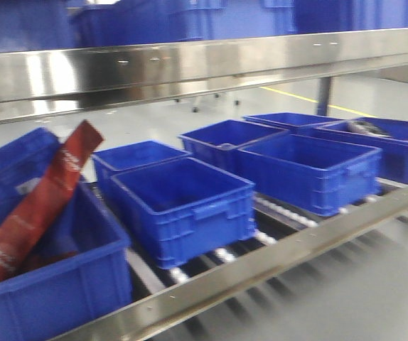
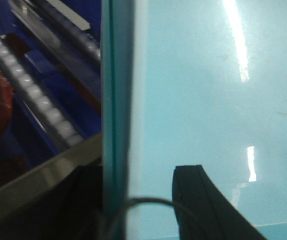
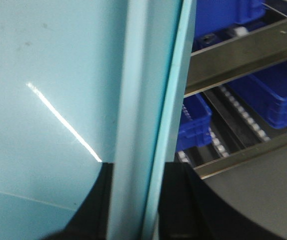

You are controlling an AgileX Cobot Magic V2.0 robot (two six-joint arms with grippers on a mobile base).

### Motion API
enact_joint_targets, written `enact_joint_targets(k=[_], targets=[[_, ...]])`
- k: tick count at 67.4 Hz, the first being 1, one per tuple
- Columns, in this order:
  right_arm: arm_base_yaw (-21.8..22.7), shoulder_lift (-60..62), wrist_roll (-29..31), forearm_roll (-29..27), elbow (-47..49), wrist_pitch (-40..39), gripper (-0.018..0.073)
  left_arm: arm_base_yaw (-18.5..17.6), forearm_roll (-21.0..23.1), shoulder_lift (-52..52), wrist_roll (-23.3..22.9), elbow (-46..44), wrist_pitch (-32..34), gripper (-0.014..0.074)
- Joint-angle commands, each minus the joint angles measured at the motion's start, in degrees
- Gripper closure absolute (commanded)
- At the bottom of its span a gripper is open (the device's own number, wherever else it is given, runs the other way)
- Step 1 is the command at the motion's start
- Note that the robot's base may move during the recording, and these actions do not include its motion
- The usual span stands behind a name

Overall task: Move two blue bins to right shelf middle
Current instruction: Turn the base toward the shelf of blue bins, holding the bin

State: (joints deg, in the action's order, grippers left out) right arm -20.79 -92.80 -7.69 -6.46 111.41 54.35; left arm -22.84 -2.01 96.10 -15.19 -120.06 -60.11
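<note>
While the front view is blurred, it shows a steel shelf (image 1: 275, 266) with roller tracks (image 1: 225, 254) carrying a row of blue bins. Nearest the middle stands one bin (image 1: 186, 209) with a second bin (image 1: 136, 158) touching it behind. To the right sit another pair, a front bin (image 1: 310, 170) and a rear bin (image 1: 229, 138), and further right two more bins (image 1: 396, 145), one holding a dark object too blurred to name. At the far left a large bin (image 1: 47, 277) holds a red packet (image 1: 40, 206) leaning against its rim. An upper shelf rail (image 1: 190, 67) crosses the top, with more blue bins above it.

Neither arm shows in the front view. The left wrist view shows the rim of a light-blue bin close up, the bin's shiny wall (image 2: 223, 100) to its right and rollers with red and blue shapes to its left; two dark fingers appear low down. The right wrist view shows a similar rim and wall with bins (image 3: 278, 92) on two shelf levels beyond. Both pairs of fingers stand either side of a light-blue rim; whether either pair is released or clenched on it I cannot tell.
</note>
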Motion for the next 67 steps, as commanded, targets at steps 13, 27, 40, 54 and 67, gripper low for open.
enact_joint_targets(k=[13, 27, 40, 54, 67], targets=[[0.10, 1.34, 0.49, -1.48, 1.08, -5.57, 0.0713, -0.16, 1.11, -0.90, 1.84, -0.79, 4.14, 0.0707], [0.10, 1.34, 0.49, -1.48, 1.08, -5.57, 0.0713, -0.16, 1.11, -0.90, 1.84, -0.79, 4.14, 0.0707], [0.10, 1.34, 0.49, -1.48, 1.08, -5.57, 0.0713, -0.16, 1.11, -0.90, 1.84, -0.79, 4.14, 0.0707], [0.10, 1.34, 0.49, -1.48, 1.08, -5.57, 0.0713, -0.16, 1.11, -0.90, 1.84, -0.79, 4.14, 0.0707], [0.10, 1.34, 0.49, -1.48, 1.08, -5.57, 0.0713, -0.16, 1.11, -0.90, 1.84, -0.79, 4.14, 0.0707]])
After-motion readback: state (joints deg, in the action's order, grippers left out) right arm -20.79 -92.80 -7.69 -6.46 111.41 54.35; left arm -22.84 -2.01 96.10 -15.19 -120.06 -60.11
